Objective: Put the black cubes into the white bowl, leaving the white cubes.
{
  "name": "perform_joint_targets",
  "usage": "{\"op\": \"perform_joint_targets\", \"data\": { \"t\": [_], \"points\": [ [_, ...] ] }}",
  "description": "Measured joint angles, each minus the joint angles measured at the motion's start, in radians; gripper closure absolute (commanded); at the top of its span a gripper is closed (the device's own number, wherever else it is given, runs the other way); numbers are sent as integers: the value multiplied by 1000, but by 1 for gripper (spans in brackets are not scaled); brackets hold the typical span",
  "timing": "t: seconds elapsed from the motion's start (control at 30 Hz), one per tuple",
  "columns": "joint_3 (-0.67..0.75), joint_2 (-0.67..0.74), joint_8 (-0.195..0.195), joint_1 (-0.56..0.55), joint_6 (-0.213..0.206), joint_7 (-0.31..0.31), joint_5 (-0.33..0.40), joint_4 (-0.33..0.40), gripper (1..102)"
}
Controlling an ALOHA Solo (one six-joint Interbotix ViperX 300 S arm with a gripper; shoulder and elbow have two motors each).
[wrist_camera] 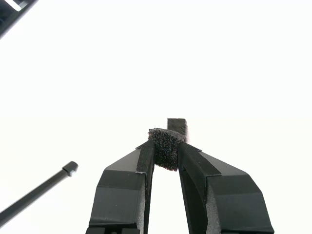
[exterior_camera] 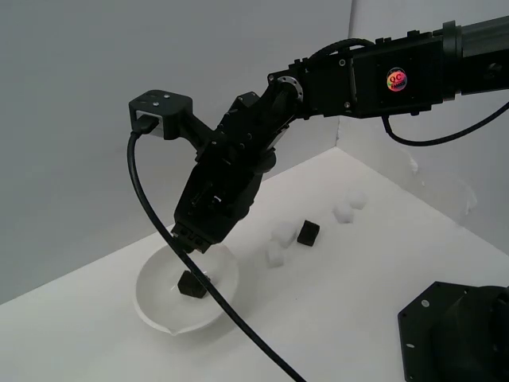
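The white cubes (exterior_camera: 280, 242) barely show against the pale table (exterior_camera: 358, 294). The arm angles down over the white bowl (exterior_camera: 151, 294), its gripper (wrist_camera: 166, 148) pinching one black cube (wrist_camera: 166, 146). A second (exterior_camera: 192, 284) lies inside the bowl; a third (exterior_camera: 307, 232) sits among the white ones.

One black cube (exterior_camera: 192, 285) in white bowl (exterior_camera: 151, 306) — another (exterior_camera: 308, 232) outside, among white cubes (exterior_camera: 278, 245).
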Motion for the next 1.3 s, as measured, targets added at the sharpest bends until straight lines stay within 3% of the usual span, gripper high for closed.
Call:
{"op": "perform_joint_targets", "data": {
  "t": [0.07, 0.1, 0.23, 0.3, 0.93, 1.3],
  "points": [
    [0, -2, 0, -12, -5, -17, 0, 0, 92],
    [0, -2, 0, -17, -11, -20, 0, 0, 82],
    [0, 0, -2, -20, -23, -40, 0, 0, 22],
    [0, 0, 0, -20, -25, -48, 0, 0, 3],
    [-46, -48, -2, -29, -26, -61, -2, -2, 3],
    [-55, -57, 6, -6, -26, -31, -2, -2, 3]
  ]
}}
